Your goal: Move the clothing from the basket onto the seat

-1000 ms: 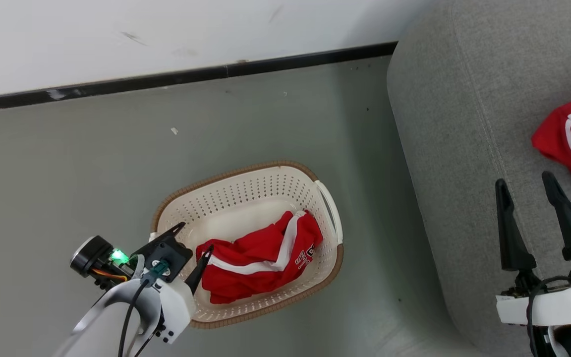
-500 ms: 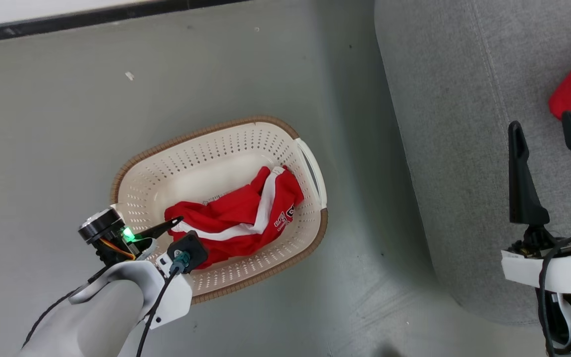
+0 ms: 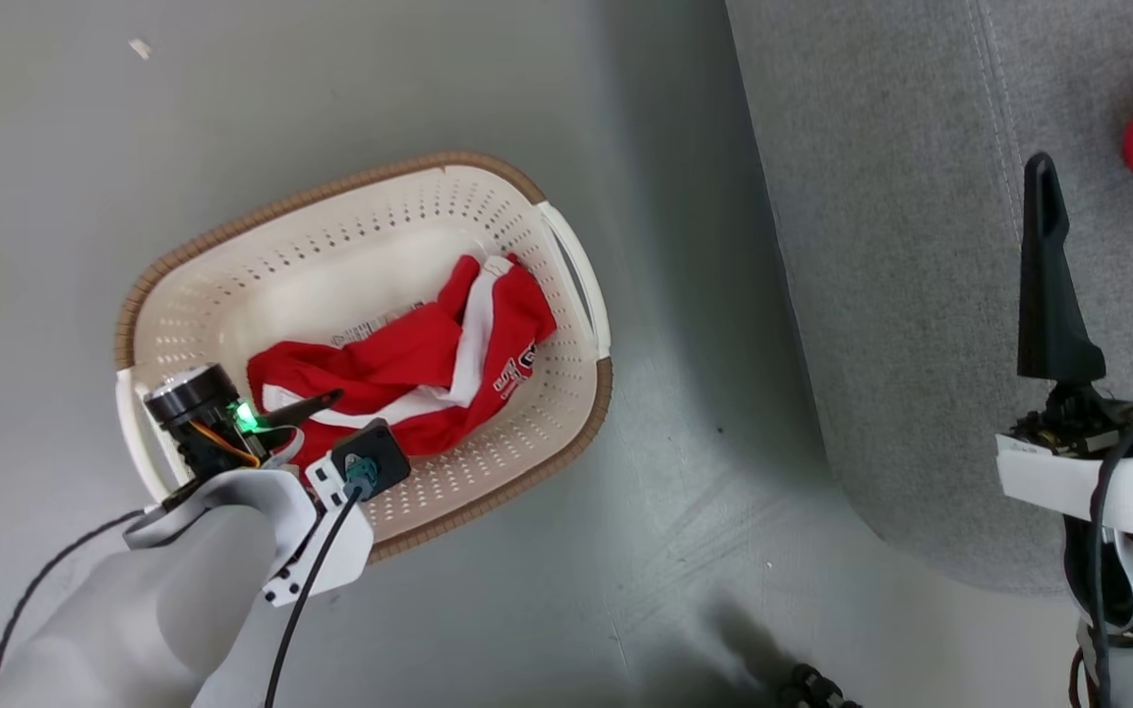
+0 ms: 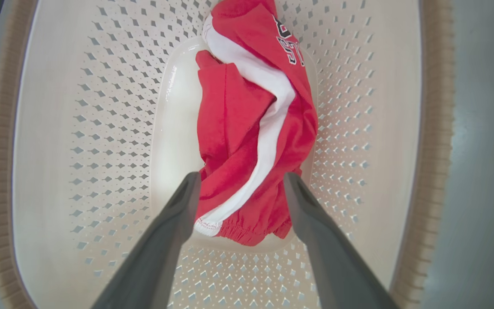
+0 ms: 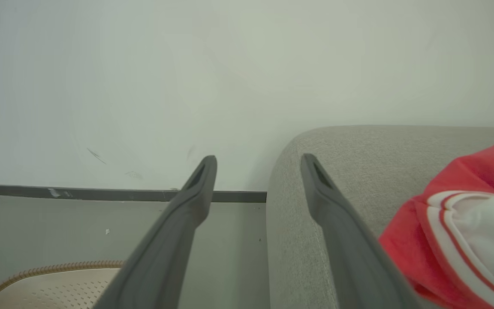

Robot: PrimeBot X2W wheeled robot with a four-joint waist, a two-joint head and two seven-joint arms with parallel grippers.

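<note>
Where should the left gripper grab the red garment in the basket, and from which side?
Grip the garment at its bunched near end, where folds pile up by the elastic hem. Come straight down from above: it lies on the floor of the basket, walls all round, so a side approach looks blocked. The open left gripper is lined up over that end.

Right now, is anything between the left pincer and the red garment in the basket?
Nothing visible does. The left pincer is open over the basket, fingers either side of the near end of the red garment; nothing lies over the cloth. Whether they touch it cannot be told.
</note>
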